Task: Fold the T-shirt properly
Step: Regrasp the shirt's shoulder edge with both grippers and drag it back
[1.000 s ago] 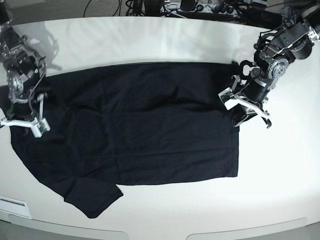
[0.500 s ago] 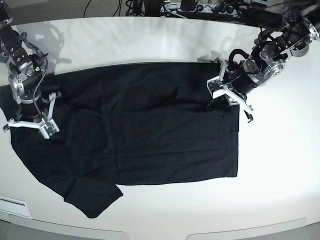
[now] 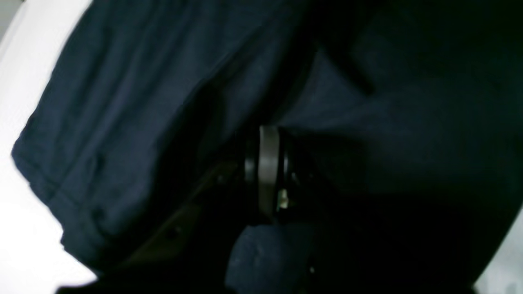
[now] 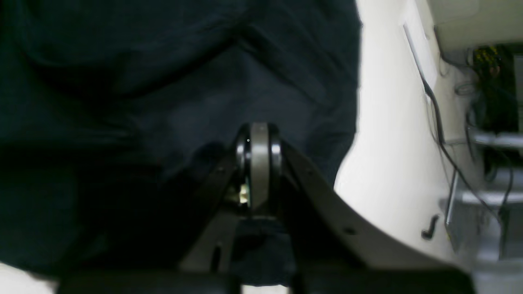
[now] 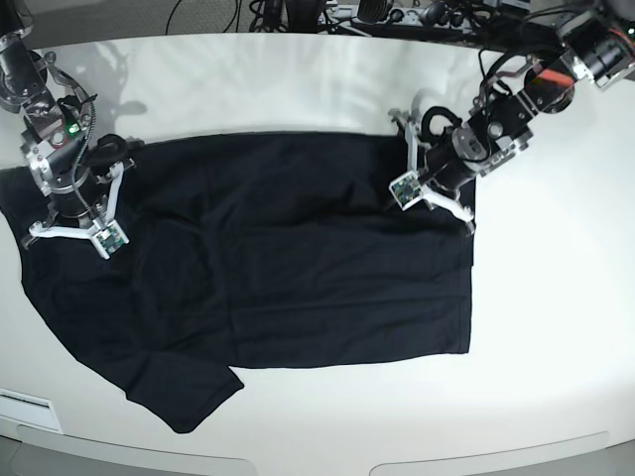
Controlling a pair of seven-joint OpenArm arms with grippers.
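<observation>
White tabletop [image 5: 317, 89] carries the T-shirt [image 5: 278, 268], spread flat with its long axis left to right. We note each gripper at one far corner: left gripper [image 5: 429, 188] and right gripper [image 5: 74, 213], fingers pinching cloth. We judge the rest of the shirt lies toward us from both.

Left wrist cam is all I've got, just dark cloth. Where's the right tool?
Observer: Right tool is over the shirt near its edge on the base view's left, jaws shut.
Operator: Shirt folded yet?
Observer: No. It lies spread on the table, one sleeve sticking out toward the front edge.
Operator: And my left tool?
Observer: Left tool sits over the shirt's far corner on the base view's right, jaws shut on a pinch of cloth.
</observation>
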